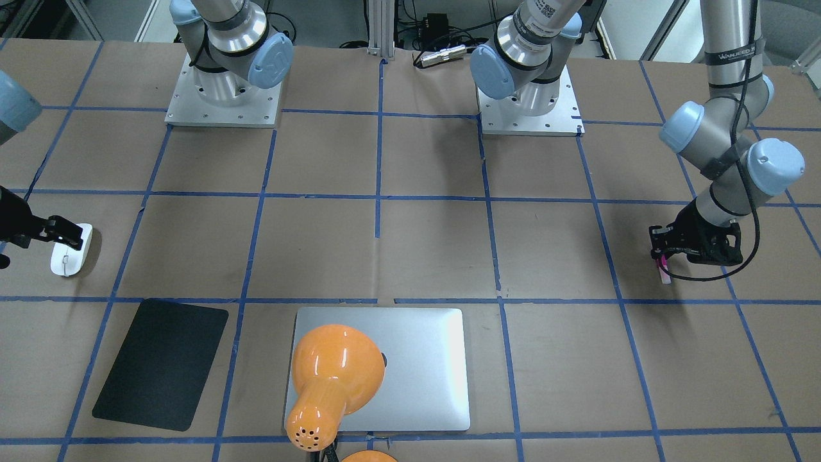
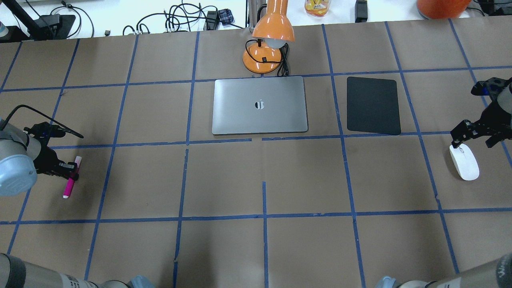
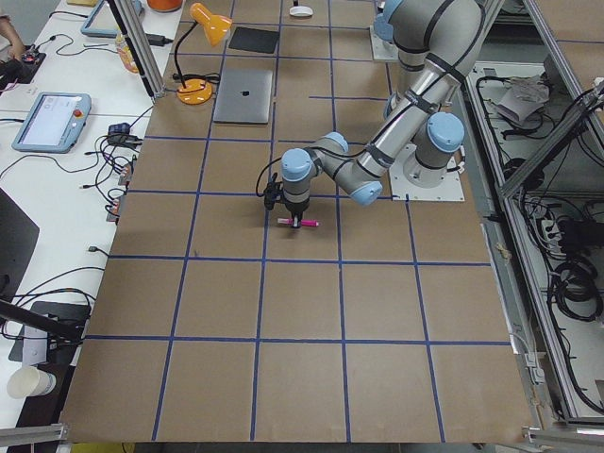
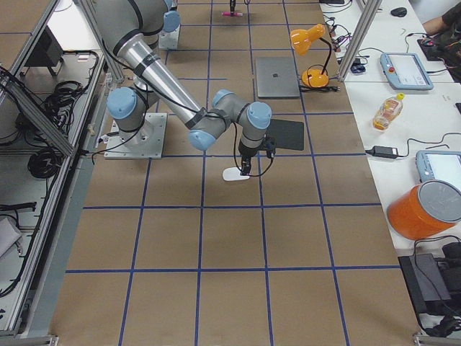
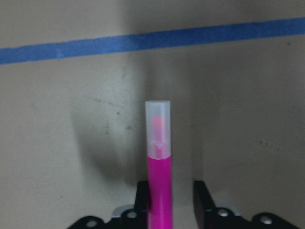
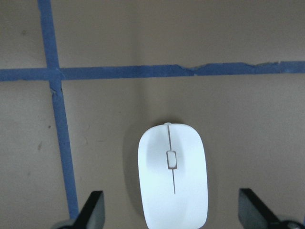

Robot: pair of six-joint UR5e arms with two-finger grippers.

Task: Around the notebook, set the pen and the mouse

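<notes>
Reading "WANJEED" on a black strap (image 1: 731, 56) around the left arm (image 1: 725, 128), frontally. Overhead, spotting flat silver-grey metal notebook (image 2: 240, 118), apple logo (image 2: 259, 105), far-centre on brown bench (image 2: 240, 176). Straddling slim magenta-pink pen (image 5: 159, 162), bench's left end: left claw (image 5: 170, 188), closing. Flanking small white oval mouse (image 6: 172, 171), right end: right claw (image 6: 172, 202), released wide.

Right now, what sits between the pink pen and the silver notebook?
Nothing: only bare brown table covering crossed by blue tape lines lies between the pen and the notebook, as the overhead view shows.
</notes>
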